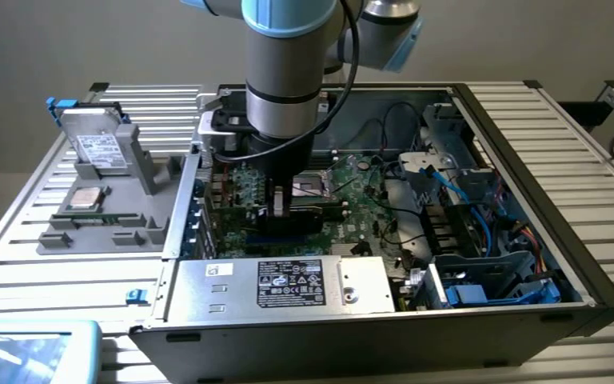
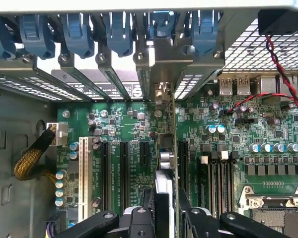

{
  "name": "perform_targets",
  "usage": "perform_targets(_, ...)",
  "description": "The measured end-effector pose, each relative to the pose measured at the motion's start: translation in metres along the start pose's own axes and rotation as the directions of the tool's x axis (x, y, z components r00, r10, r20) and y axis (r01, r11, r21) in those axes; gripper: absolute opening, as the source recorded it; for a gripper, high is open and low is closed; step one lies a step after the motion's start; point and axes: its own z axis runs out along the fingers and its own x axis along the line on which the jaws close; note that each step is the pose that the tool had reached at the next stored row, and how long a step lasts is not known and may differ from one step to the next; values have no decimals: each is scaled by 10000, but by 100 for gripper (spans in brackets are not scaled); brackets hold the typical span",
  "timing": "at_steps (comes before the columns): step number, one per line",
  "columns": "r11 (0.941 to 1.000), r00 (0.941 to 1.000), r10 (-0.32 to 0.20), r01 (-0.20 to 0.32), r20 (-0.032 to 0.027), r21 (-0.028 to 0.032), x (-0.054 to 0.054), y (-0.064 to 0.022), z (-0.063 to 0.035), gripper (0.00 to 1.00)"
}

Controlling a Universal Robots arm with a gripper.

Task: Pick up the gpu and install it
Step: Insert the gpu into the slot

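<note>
My gripper (image 1: 277, 202) reaches down into the open computer case (image 1: 520, 144) and is shut on the gpu (image 1: 298, 213), a dark card held upright just above the green motherboard (image 1: 366, 192). In the wrist view the gpu (image 2: 168, 148) shows edge-on. It runs from between my black fingers (image 2: 139, 220) towards its silver end bracket (image 2: 159, 69) at the case's rear slot openings. The card stands in line with the black expansion slots (image 2: 124, 163), between two of them. Whether it sits in a slot I cannot tell. My gripper (image 2: 165, 214) clamps it around the middle.
A grey fixture (image 1: 105, 232) at the exterior view's left carries a silver drive (image 1: 99, 148), a processor (image 1: 85, 198) and memory sticks (image 1: 105, 218). Inside the case lie the power supply (image 1: 285, 284), the processor socket (image 1: 312, 186) and blue cables (image 1: 478, 188). Blue slot latches (image 2: 119, 29), a braided cable (image 2: 30, 161) and red-black wires (image 2: 273, 64) flank the card.
</note>
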Motion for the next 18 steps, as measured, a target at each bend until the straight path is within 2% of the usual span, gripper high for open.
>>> perform_targets(13,10000,10000,0,0,-8,-12,7,4,0,29)
perform_targets(18,10000,10000,6,-6,-53,-14,8,13,1,29)
